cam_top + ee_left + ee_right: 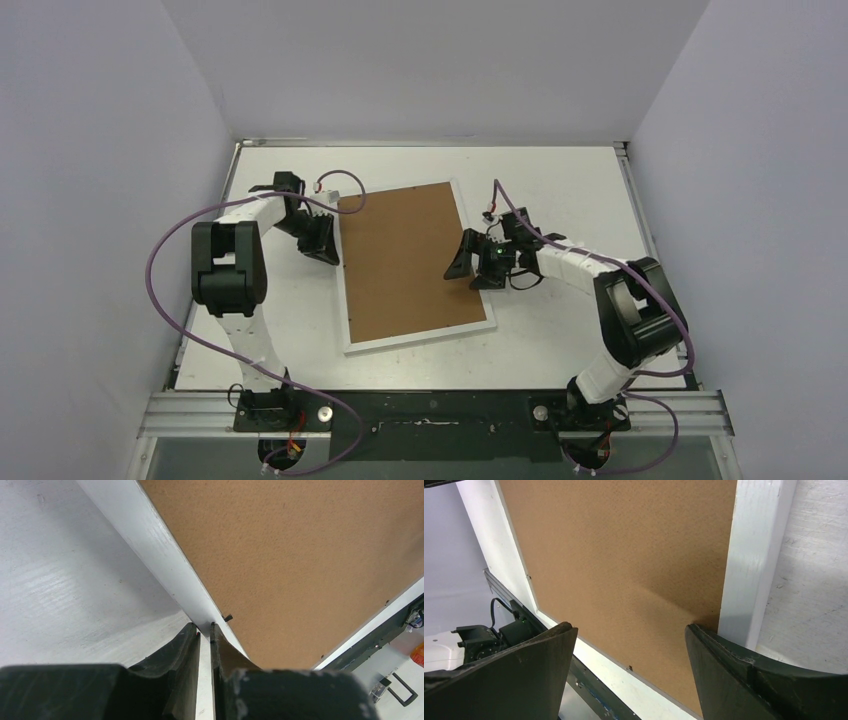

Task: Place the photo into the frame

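Nearest, lower centre of the top view: short edge of the large white-bordered rectangular picture frame (pixel 751 555). It lies flat on the white counter (pixel 560 190), back side up and skewed a little.

A plain brown backing board (pixel 405 265) fills its opening.

The photo is not in view anywhere. I cannot tell whether it sits under the board.

Right of centre: right tool (pixel 629 628), jaws spread wide and holding nothing. It hangs over the frame's right rail, one finger above the white border and the other above the brown board.

Further up, left of centre: left tool (pixel 202 629), jaws drawn nearly together. The white left rail runs into the narrow gap, so this reads as a pinch on the frame's edge.

A small black clip (pixel 228 617) sticks up at the board's margin just beyond the fingers.

Step in hand, as judged: steadying the frame with the left tool only, with the board seated.

Next move probably calls for a firm left-hand hold while the right tool comes down squarely on its rail or on the board. It must not drag the frame across the counter.
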Action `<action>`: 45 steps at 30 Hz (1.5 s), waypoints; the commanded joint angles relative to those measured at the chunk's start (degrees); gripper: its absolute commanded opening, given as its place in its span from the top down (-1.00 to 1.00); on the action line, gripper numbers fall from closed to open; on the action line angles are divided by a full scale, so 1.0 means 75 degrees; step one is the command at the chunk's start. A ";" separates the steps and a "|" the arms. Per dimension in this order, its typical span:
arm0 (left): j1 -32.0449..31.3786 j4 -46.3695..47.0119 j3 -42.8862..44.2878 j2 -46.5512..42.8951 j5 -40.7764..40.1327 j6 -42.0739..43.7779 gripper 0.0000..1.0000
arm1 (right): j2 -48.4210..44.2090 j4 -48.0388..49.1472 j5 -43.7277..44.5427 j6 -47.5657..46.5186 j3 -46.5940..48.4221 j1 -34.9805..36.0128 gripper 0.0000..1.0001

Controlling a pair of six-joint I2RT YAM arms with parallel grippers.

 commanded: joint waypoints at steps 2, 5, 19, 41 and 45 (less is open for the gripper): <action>-0.0202 0.0318 -0.0104 0.0039 -0.0124 0.0197 0.80 | 0.0200 -0.0851 0.0370 -0.0517 0.0615 -0.0046 -0.66; -0.0171 0.0272 -0.0030 0.0034 -0.0106 0.0196 0.81 | 0.0107 -0.0965 -0.0065 -0.0569 0.1376 -0.0498 -0.67; -0.0081 0.0254 -0.0006 0.0023 -0.0214 0.0275 0.83 | 0.1542 -0.0455 -0.0139 -0.0570 0.2935 -0.1045 -0.67; -0.0081 0.0190 0.0007 -0.0035 -0.0180 0.0348 0.86 | 0.2158 -0.0024 -0.0298 -0.0253 0.3167 -0.0881 -0.66; -0.0081 0.0196 -0.0002 -0.0069 -0.0197 0.0378 0.87 | 0.2241 0.0031 -0.0299 -0.0249 0.3062 -0.0872 -0.66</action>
